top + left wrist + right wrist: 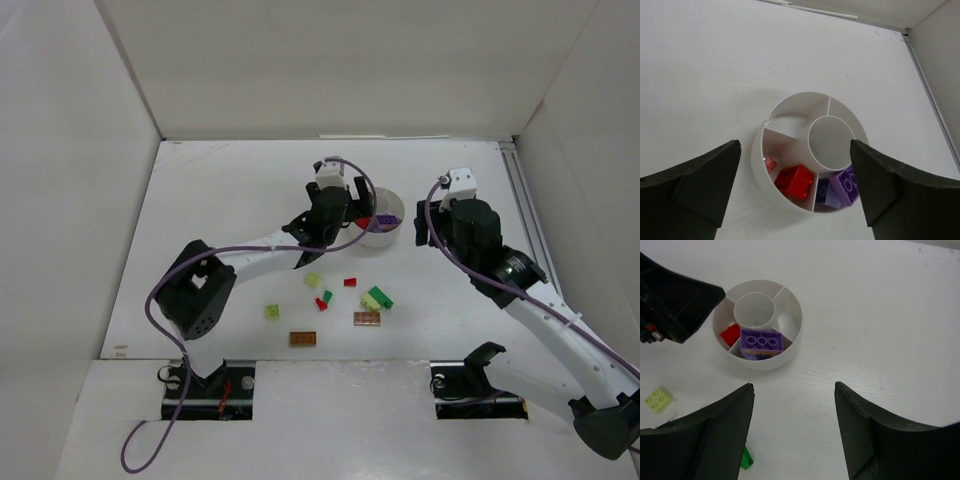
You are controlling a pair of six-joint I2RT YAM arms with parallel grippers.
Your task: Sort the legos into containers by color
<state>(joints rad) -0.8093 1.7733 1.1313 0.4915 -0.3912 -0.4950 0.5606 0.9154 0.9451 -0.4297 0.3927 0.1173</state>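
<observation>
The round white dish (758, 167) lies directly under my left gripper (795, 146), which is open with nothing between its fingers. One wedge holds a red brick (797, 181) and a small pale red piece (770, 164). The wedge beside it holds purple bricks (842, 186). The central well (830, 142) and the far wedges look bare. My right gripper (793, 386) is open over bare table, just short of the dish (790, 347), with the purple brick (761, 341) showing. Loose legos (340, 300) lie on the table in front of the dish (380, 240).
Loose pieces include yellow-green bricks (313, 281) (272, 312), a small red one (350, 282), a dark green one (383, 297) and two orange-brown plates (366, 318) (303, 338). White walls close in the table on three sides. A metal rail (525, 215) runs along the right.
</observation>
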